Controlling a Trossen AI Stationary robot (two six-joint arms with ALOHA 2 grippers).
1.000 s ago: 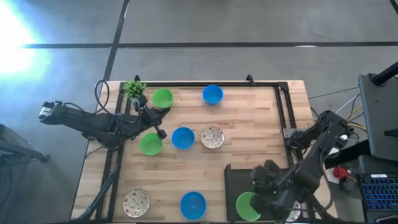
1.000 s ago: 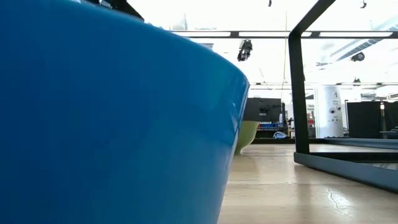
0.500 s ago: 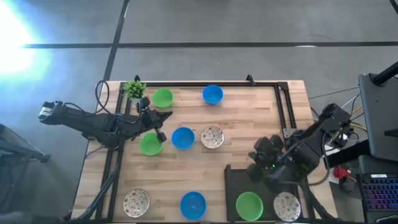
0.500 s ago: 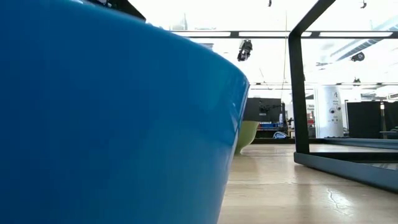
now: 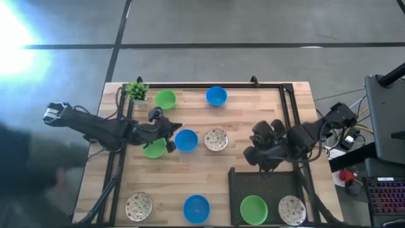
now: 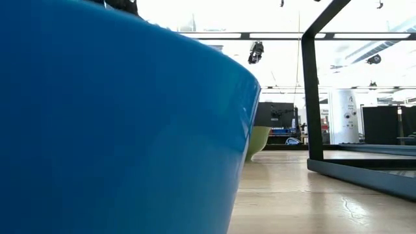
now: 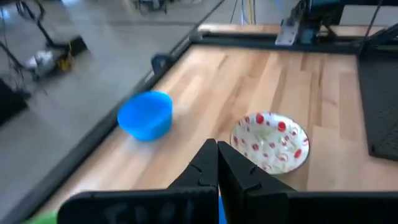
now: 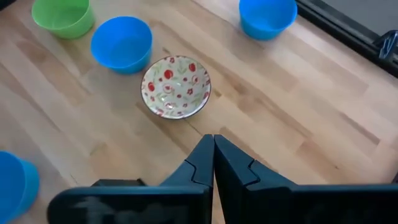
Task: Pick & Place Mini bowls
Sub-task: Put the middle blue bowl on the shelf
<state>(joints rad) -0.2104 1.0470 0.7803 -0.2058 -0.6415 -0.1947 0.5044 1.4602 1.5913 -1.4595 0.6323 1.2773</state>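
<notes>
The high view shows green bowls [image 5: 165, 99] [image 5: 152, 149], blue bowls [image 5: 216, 95] [image 5: 186, 140] [image 5: 196, 208] and speckled bowls [image 5: 216, 139] [image 5: 138, 206] standing on the wooden table. One more green bowl [image 5: 253, 208] and a speckled bowl [image 5: 292, 209] sit in the black tray [image 5: 266, 180]. My left gripper [image 5: 169, 130] hovers shut between the middle green and blue bowls. My right gripper [image 5: 252, 151], also shut and empty, hangs right of the middle speckled bowl [image 8: 176, 86], beyond the tray's far edge.
A small potted plant [image 5: 136, 90] stands at the far left corner. A black frame [image 5: 288, 107] runs along the far and right sides. In the low view the near blue bowl [image 6: 117, 123] blocks most of the picture. Bare wood lies between the middle bowls and the near row.
My right gripper has left the green bowl sitting in the tray, risen and swung toward the far edge, ending beside the middle speckled bowl. My left gripper has shifted right and slightly nearer, toward the middle blue bowl.
</notes>
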